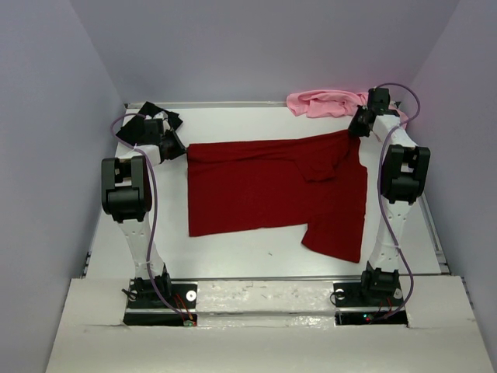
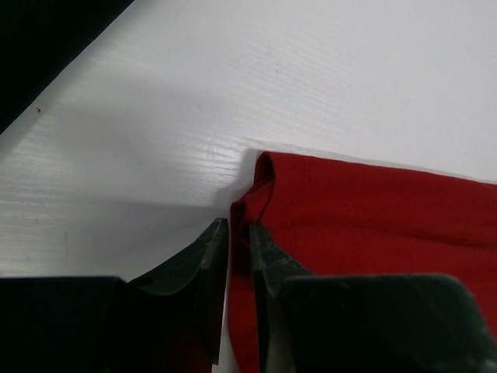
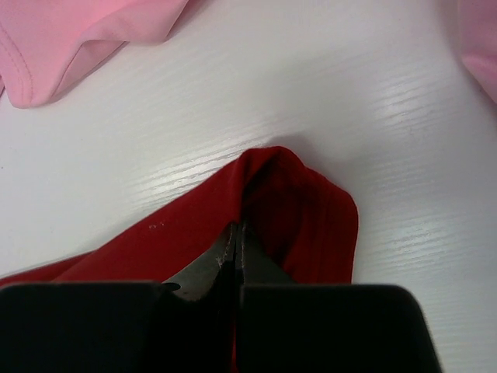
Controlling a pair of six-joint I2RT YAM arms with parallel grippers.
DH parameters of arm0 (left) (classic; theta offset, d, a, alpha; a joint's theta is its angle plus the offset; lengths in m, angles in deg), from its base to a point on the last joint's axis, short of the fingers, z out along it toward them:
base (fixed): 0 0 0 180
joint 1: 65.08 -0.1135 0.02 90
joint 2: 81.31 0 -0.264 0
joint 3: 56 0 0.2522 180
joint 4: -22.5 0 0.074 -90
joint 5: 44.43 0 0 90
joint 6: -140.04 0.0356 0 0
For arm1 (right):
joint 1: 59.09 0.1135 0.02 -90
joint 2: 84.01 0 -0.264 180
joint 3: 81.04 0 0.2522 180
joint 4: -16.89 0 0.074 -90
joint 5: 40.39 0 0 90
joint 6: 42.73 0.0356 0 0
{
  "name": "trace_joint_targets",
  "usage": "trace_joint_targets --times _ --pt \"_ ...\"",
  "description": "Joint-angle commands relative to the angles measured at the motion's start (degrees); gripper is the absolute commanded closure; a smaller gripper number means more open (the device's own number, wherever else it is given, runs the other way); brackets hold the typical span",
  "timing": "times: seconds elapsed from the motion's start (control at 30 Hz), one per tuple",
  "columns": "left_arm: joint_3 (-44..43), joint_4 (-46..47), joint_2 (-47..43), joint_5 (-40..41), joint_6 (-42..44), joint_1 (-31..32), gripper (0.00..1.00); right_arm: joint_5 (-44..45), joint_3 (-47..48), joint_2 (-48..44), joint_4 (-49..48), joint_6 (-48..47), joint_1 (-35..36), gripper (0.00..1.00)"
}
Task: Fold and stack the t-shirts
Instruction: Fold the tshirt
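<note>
The white table [image 1: 256,252] carries the dark red t-shirt [image 1: 264,186], spread almost flat across its middle, with its far edge running between the two arms and one flap lying down toward the near right. The light pink t-shirt [image 1: 322,102] sits bunched at the far right corner, just beyond the red one and apart from it. No black shirt can be made out with certainty. The left gripper [image 2: 237,237] has its jaws drawn narrow on the far left corner of the red shirt, a thin fold of cloth between them. The right gripper [image 3: 235,239] is fully closed, pinching a raised pleat at the far right corner. The cloth looks light, limp and thin, so it should sag and wrinkle wherever unsupported. Corners and hems like these look like the best holds, and keeping the edge taut between both arms should help it fold cleanly.
</note>
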Motion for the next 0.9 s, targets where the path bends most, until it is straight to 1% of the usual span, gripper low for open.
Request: trace_joint_targets --times 0.0,0.03,0.1,0.13,0.2,0.23,0.43,0.5,0.57,0.6,0.67,0.87 --pt "-2.4 0.1 -0.3 -1.5 0.7 0.1 0.69 0.8 2.2 -0.6 -0.3 -0.8 0.0 1.0" --pt "-2.5 0.0 -0.2 -1.7 0.5 0.1 0.61 0.7 2.1 -0.4 -0.4 -0.8 0.0 1.0" --pt "-2.5 0.1 0.1 -1.9 0.5 0.1 0.57 0.5 2.0 -0.3 -0.4 -0.7 0.0 1.0" --pt "-2.5 0.1 0.2 -2.0 0.5 0.1 0.53 0.5 2.0 -0.3 -0.4 -0.7 0.0 1.0" --pt "-2.5 0.4 0.5 -3.9 0.3 0.1 0.46 0.2 2.0 -0.2 -0.4 -0.5 0.0 1.0" --pt "-2.6 0.9 0.6 -4.5 0.2 0.2 0.45 0.1 2.0 -0.1 -0.4 -0.6 0.0 1.0" --pt "-3.1 0.9 1.7 -6.1 0.1 0.7 0.46 -0.1 2.0 -0.1 -0.3 -0.5 0.0 1.0" --pt "-3.2 0.9 1.7 -6.3 0.1 0.8 0.49 -0.1 2.0 -0.1 -0.4 -0.4 0.0 1.0" --pt "-3.3 1.1 1.8 -6.9 0.1 0.8 0.7 -0.2 1.9 -0.1 -0.4 -0.3 0.0 1.0" --pt "-3.4 1.1 1.9 -6.9 0.1 0.9 0.83 -0.2 1.9 -0.1 -0.3 -0.3 0.0 1.0" --pt "-3.4 1.0 2.0 -6.8 0.0 0.9 1.0 -0.3 1.8 -0.1 -0.4 -0.2 0.0 1.0" --pt "-3.1 0.4 1.2 -4.4 0.5 0.9 1.0 0.0 1.8 0.3 -0.2 -0.4 0.0 1.0"
